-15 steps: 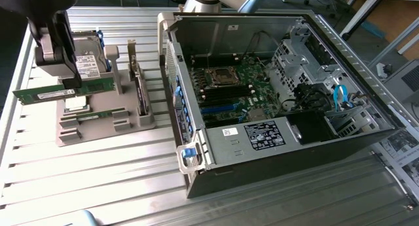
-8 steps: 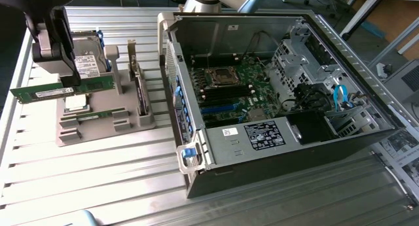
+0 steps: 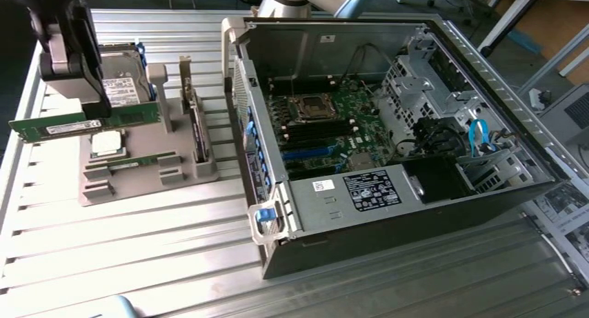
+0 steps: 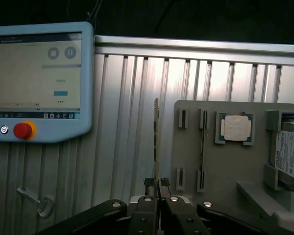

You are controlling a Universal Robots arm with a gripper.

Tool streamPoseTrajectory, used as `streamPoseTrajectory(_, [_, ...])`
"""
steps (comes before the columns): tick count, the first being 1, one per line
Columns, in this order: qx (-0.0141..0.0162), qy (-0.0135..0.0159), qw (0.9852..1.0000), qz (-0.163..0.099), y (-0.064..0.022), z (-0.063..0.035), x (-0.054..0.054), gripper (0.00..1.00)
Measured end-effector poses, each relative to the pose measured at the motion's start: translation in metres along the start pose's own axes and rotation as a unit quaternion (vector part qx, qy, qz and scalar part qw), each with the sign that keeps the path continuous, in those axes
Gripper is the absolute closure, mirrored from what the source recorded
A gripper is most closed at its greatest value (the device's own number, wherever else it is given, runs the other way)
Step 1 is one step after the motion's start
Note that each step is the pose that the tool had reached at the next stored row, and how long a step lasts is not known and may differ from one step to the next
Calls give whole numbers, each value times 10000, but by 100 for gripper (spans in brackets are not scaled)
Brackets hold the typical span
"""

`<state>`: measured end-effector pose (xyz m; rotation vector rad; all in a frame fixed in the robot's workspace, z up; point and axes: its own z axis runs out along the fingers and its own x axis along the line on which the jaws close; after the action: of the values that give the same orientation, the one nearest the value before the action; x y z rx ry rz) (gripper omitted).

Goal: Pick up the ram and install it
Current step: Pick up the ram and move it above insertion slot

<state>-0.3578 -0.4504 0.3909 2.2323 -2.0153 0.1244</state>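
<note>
**Ram's up in the gripper, beside the tray**

The gripper [image 3: 96,110] is clamped shut on the ram [image 3: 55,127] and holds it in the air beside the grey tray [image 3: 138,190], just past its slot edge. The stick sits nearly level, a bit tilted. From the wrist it's edge-on between the fingers [image 4: 148,215]. The open PC case [image 3: 313,49] is on the table [image 3: 138,249] at the exterior view's right, well apart from the stick.

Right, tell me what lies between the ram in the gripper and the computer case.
In the exterior view, the grey tray fills that stretch, with a thin board standing on edge nearest the computer case.
</note>
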Motion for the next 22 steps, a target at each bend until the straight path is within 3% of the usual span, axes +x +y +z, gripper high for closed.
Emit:
streamPoseTrajectory(5, [0,6,10000,0,1,-30,4,88])
streamPoseTrajectory(10, [3,-27,10000,-1,2,-54,7,88])
streamPoseTrajectory(22, [19,-169,9999,-5,5,-112,16,88])
